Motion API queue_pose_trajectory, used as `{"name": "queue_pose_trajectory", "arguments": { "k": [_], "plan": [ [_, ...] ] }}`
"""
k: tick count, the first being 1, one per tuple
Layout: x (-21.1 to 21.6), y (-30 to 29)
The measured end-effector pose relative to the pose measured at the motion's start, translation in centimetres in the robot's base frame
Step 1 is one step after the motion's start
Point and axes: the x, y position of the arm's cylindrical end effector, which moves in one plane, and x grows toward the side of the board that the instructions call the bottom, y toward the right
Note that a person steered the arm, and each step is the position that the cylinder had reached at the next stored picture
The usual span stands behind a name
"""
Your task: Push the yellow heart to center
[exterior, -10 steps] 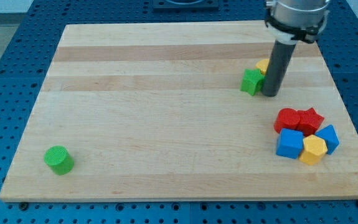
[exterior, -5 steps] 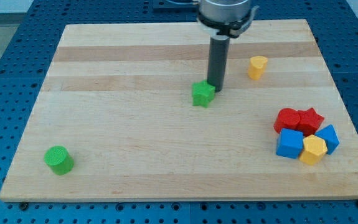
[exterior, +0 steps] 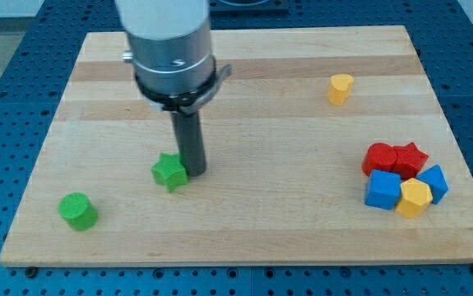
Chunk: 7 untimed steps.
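The yellow heart (exterior: 340, 88) sits alone near the view's upper right of the wooden board (exterior: 244, 230). My tip (exterior: 193, 170) is far from it, at the board's lower left of centre, touching the right side of a green star block (exterior: 170, 172). The rod hangs from the arm's grey wrist above.
A green cylinder (exterior: 77, 211) stands near the lower left corner. At the right edge lies a cluster: a red cylinder (exterior: 378, 158), a red star (exterior: 410, 158), a blue cube (exterior: 382, 190), a yellow hexagon block (exterior: 415, 197) and another blue block (exterior: 434, 182).
My tip has swept left and down across the board, pushing the green star from beside the yellow heart to the lower left. The yellow heart stayed at the upper right.
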Motion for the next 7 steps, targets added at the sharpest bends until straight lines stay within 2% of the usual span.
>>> {"name": "queue_pose_trajectory", "arguments": {
  "k": [4, 5, 7],
  "plan": [
    [2.9, -9.4],
    [1.0, -9.3],
    [-11.0, -6.9]
  ]
}}
